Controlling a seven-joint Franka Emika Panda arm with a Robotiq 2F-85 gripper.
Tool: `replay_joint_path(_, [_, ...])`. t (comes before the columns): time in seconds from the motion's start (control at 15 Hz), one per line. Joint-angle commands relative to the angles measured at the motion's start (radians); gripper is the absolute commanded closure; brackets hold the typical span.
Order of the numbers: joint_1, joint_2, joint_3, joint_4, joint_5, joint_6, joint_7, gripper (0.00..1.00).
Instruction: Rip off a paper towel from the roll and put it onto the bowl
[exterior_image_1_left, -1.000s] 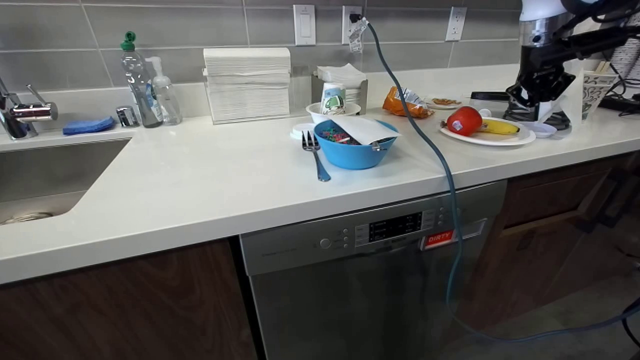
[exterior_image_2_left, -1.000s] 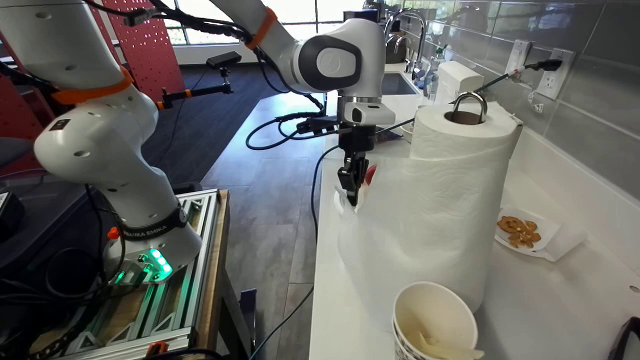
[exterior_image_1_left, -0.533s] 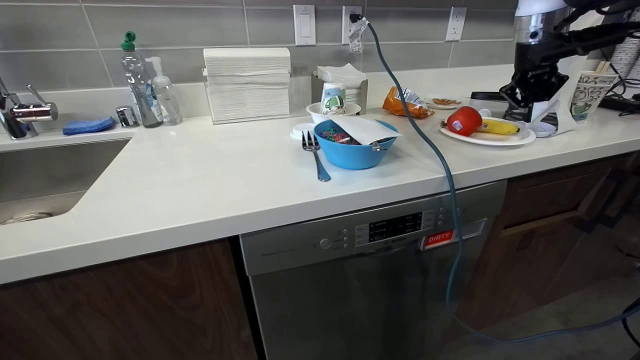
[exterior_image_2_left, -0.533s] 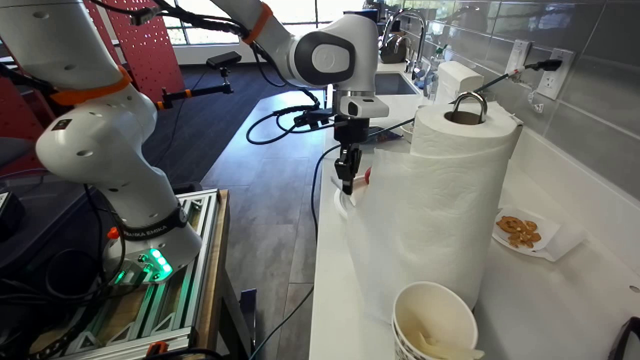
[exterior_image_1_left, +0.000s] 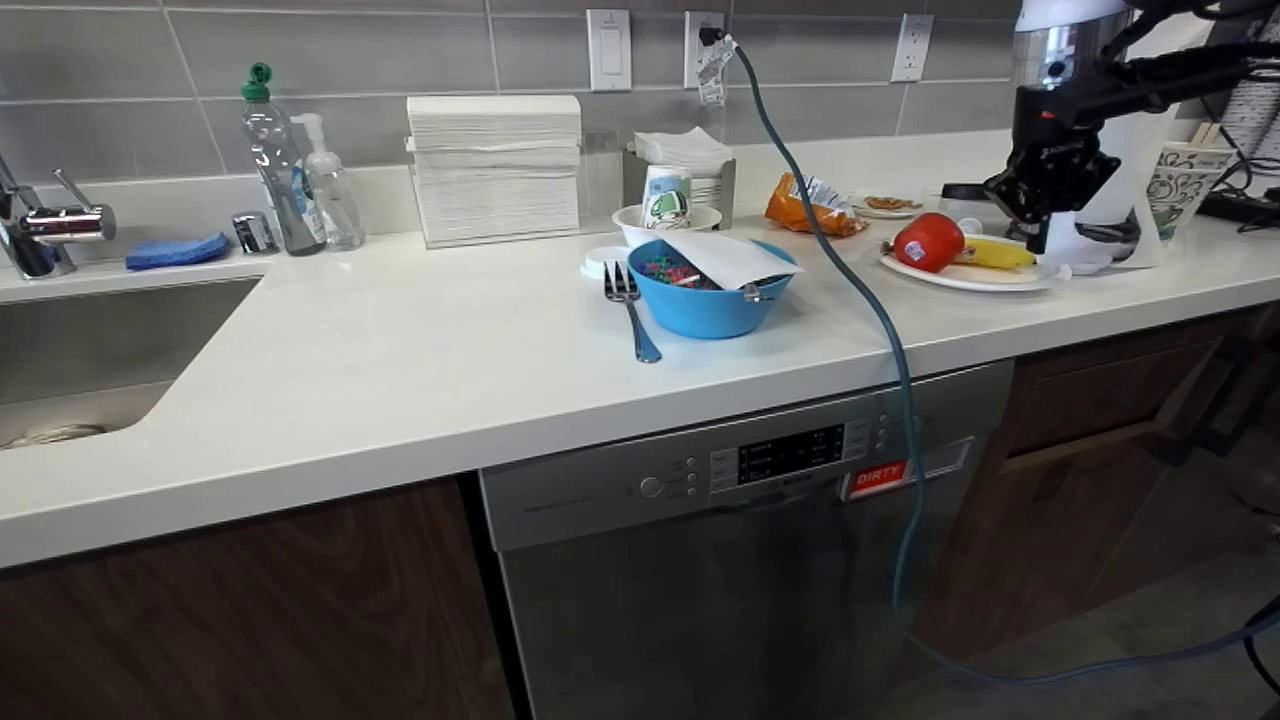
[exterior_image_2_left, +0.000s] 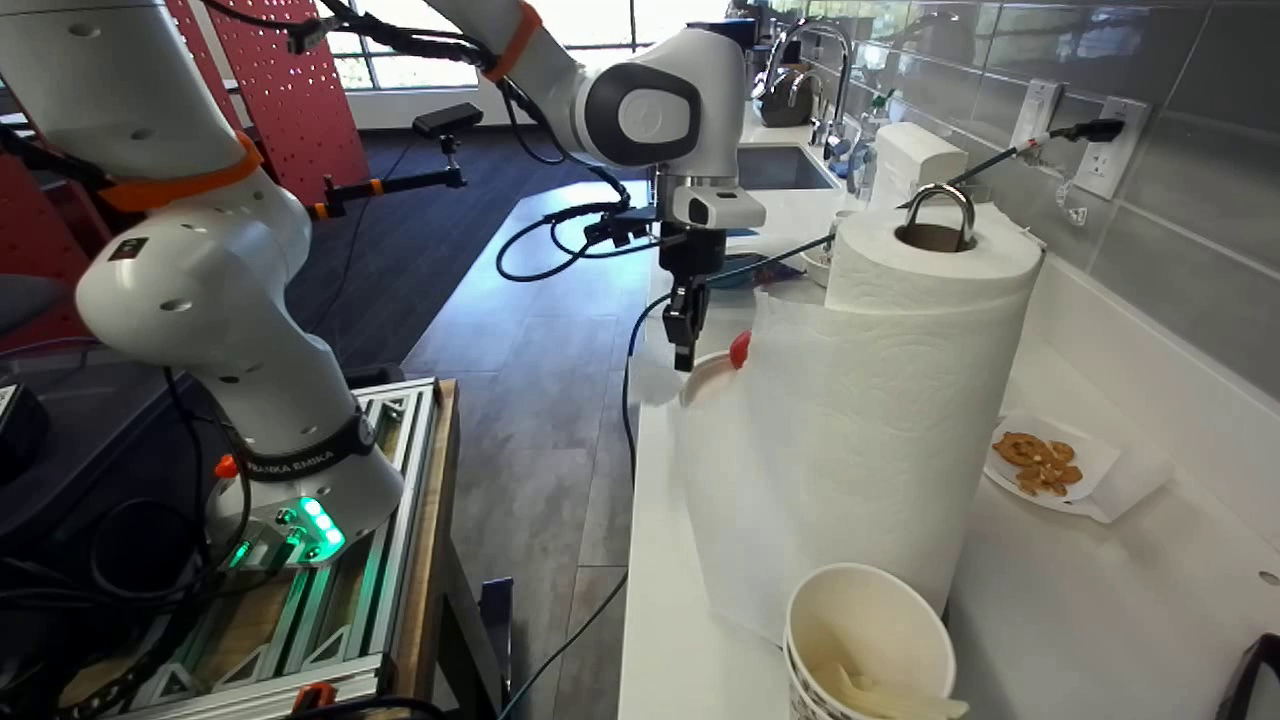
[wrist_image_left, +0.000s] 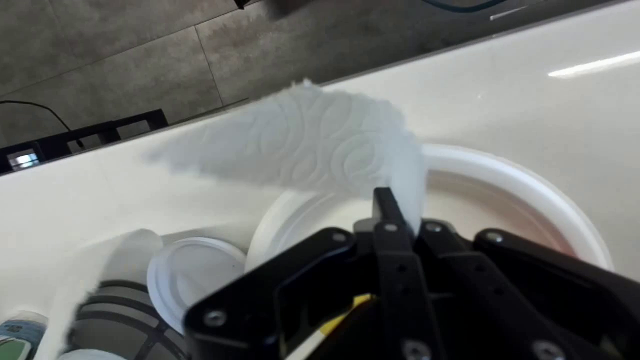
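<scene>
My gripper (wrist_image_left: 400, 220) is shut on a piece of white paper towel (wrist_image_left: 320, 140) with ragged edges, which hangs out past the fingertips over the white plate. The gripper also shows in both exterior views (exterior_image_1_left: 1038, 235) (exterior_image_2_left: 685, 360), in front of the roll and apart from it. The tall white roll (exterior_image_2_left: 910, 420) stands with a metal loop at its top. A loose white sheet (exterior_image_2_left: 740, 480) hangs from it towards the plate. The blue bowl (exterior_image_1_left: 705, 308) stands mid-counter, with colourful contents and a white paper sheet (exterior_image_1_left: 728, 260) partly over its top.
A white plate (exterior_image_1_left: 1000, 283) with a red tomato (exterior_image_1_left: 930, 242) and a banana (exterior_image_1_left: 1000, 254) lies just below the gripper. A fork (exterior_image_1_left: 640, 325) lies beside the bowl. A blue-green cable (exterior_image_1_left: 880, 290) crosses the counter between bowl and plate. A paper cup (exterior_image_2_left: 870, 630) stands before the roll.
My gripper has moved away from the roll, towards the bowl's side and over the plate. The paper between gripper and roll has come apart; the roll's sheet now hangs free.
</scene>
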Motion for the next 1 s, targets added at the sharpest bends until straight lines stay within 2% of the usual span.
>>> replay_joint_path(0.0, [0.022,-0.02,0.016,-0.024,0.058,0.013,-0.033,1.0])
replay_joint_path(0.2, [0.037,-0.02,0.033,-0.019,0.07,0.019,-0.028,1.0])
replay_joint_path(0.33, [0.048,-0.03,0.048,-0.002,0.065,0.005,0.019,1.0])
replay_joint_path(0.53, [0.075,-0.08,0.08,0.041,0.136,-0.015,0.077,1.0])
replay_joint_path(0.73, [0.102,-0.132,0.125,0.098,0.192,-0.008,0.164,1.0])
replay_joint_path(0.93, [0.102,-0.134,0.183,0.158,0.142,0.06,0.329,1.0])
